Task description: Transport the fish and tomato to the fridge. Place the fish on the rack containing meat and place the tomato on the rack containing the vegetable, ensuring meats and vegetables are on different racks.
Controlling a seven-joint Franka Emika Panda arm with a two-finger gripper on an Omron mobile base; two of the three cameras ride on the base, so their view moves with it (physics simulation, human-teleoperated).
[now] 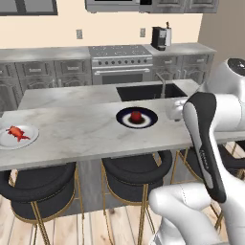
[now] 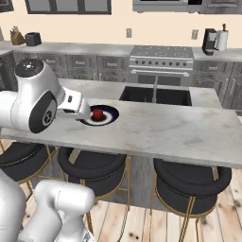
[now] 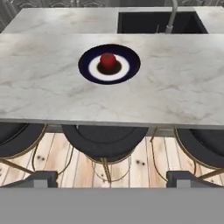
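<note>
Nearest us in the hand view: the gripper (image 3: 112,179), fingers (image 3: 41,178) spread wide apart, nothing between them, hanging over the wood floor (image 3: 135,168) short of the island counter (image 3: 183,87); black round stools with gold legs (image 3: 105,142) tucked under the counter's near edge; we see the tomato (image 3: 107,60) sitting in the middle of a dark blue plate with a white centre (image 3: 131,65) on the marble top, well ahead of the gripper; fish (image 1: 17,133) lies on a white plate (image 1: 29,138) at the counter's far left in the left base view, well apart from the tomato; sink (image 1: 143,91) with faucet (image 1: 161,82) set in the counter behind the blue plate; back wall carries grey cabinets (image 1: 43,72), a steel range (image 1: 122,62), a coffee machine (image 1: 160,38) on the rear worktop.
</note>
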